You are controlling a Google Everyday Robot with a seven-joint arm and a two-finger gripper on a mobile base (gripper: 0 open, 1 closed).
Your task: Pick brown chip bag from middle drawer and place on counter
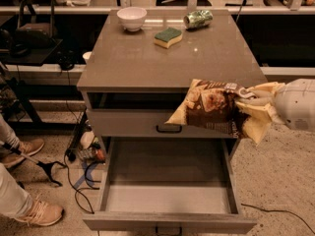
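My gripper (pixel 246 102) comes in from the right edge and is shut on the right end of the brown chip bag (pixel 209 107). The crinkled bag hangs in the air in front of the cabinet, level with the counter's front edge and above the open middle drawer (pixel 167 215). The drawer is pulled out and its grey floor is bare. The counter (pixel 147 58) lies just behind and above the bag.
On the counter stand a white bowl (pixel 131 17), a green-yellow sponge (pixel 168 37) and a green can (pixel 198 19) lying on its side. A shut upper drawer front with a black handle (pixel 169 129) is below the counter. A person's legs and shoes (pixel 37 213) are at the left.
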